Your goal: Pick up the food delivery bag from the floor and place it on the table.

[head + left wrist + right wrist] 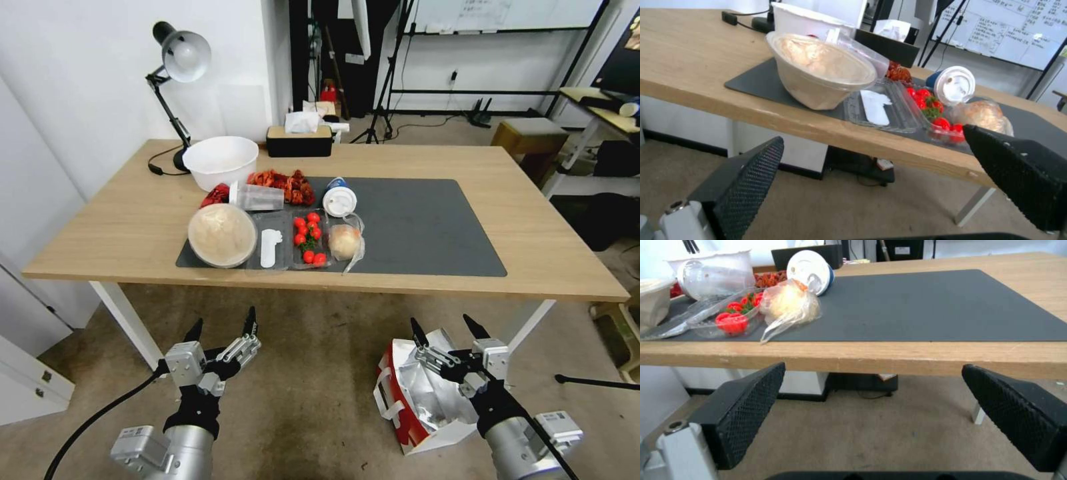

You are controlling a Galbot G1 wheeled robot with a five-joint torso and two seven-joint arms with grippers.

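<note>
The food delivery bag [413, 400], red and white with a silver foil lining and white strap handles, stands open on the floor [313, 373] in front of the table [547, 220], at the lower right of the head view. My right gripper [450, 327] hovers open well above the bag's open top, pointing toward the table edge. My left gripper [223, 323] hangs open over bare carpet to the left, holding nothing. In the right wrist view both fingers [746, 410] frame the table's front edge [916, 361] and the dark grey mat [925, 303].
Food sits on the mat's left half: a lidded bowl [222, 235], a tray of cherry tomatoes [308, 238], a bagged bun [345, 241], a lidded cup [339, 199]. The mat's right half [427, 227] is bare. A white bowl, a desk lamp [175, 80] and a tissue box [299, 139] stand behind.
</note>
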